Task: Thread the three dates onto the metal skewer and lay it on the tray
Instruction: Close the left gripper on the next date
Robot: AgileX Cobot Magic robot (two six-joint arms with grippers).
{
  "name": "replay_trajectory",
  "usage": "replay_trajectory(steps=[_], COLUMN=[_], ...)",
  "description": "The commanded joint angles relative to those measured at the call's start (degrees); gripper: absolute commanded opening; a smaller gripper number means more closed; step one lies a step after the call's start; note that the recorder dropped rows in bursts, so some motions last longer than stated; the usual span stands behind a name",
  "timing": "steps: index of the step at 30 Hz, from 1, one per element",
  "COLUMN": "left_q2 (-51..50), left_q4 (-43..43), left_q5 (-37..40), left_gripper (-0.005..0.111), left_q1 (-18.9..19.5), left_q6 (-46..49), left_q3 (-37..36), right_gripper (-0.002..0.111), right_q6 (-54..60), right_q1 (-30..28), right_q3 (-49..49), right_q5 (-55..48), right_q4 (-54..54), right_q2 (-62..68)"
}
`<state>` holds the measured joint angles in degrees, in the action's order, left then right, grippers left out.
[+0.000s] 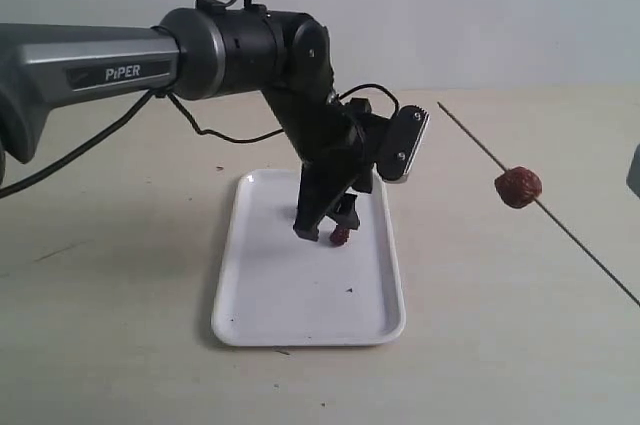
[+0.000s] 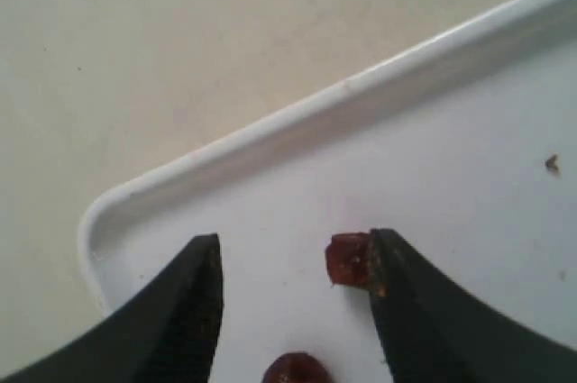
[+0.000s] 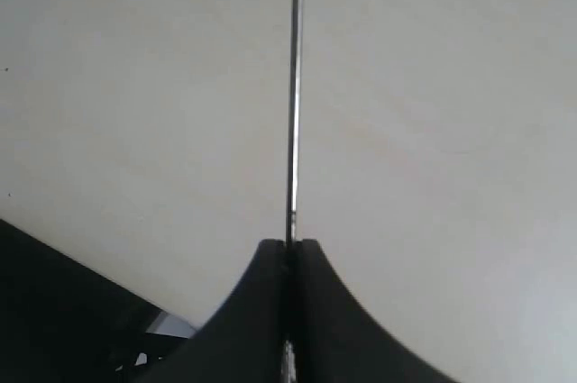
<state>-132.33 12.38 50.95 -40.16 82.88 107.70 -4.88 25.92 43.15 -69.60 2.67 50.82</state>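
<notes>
Dates (image 2: 347, 261), wrinkled reddish-brown lumps, seem soft, sticky: pinch sides gently. Left gripper (image 2: 293, 252) gapes; right gripper (image 3: 288, 250) clamps thin metal skewer (image 3: 294, 86).

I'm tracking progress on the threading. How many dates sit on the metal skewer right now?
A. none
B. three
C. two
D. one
D: the exterior view shows a single date threaded on the metal skewer, while the other two appear against the tray in the left wrist view.
</notes>
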Motion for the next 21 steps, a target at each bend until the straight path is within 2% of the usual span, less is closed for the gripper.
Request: replay_trajectory(steps=[1, 7, 12, 19, 21], left_q2=[-1.2, -1.2, -1.2, -1.2, -1.2], left_q4=[2.9, 3.1, 4.5, 7.7, 7.9], left_q5=[0.9, 1.0, 1.5, 3.3, 2.9], left_gripper=[0.050, 0.050, 0.040, 0.053, 0.053], left_q1=[1.3, 2.0, 3.6, 4.2, 4.1], left_q6=[0.7, 4.5, 5.4, 6.3, 8.1], left_q3=[0.1, 0.1, -1.2, -1.9, -1.9], right_gripper=[0.000, 0.000, 0.000, 0.000, 0.000], right_q6=[0.4, 0.4, 0.8, 1.0, 1.1], right_q1=[0.1, 0.1, 0.1, 0.1, 0.1], right_q3=[-0.2, -0.2, -0.2, -0.2, -0.2], right_q5=[-0.1, -0.3, -0.4, -0.4, -0.4], right_q4=[-0.2, -0.2, -0.2, 0.6, 0.7], right_q2=[-0.2, -0.2, -0.2, -0.2, -0.2])
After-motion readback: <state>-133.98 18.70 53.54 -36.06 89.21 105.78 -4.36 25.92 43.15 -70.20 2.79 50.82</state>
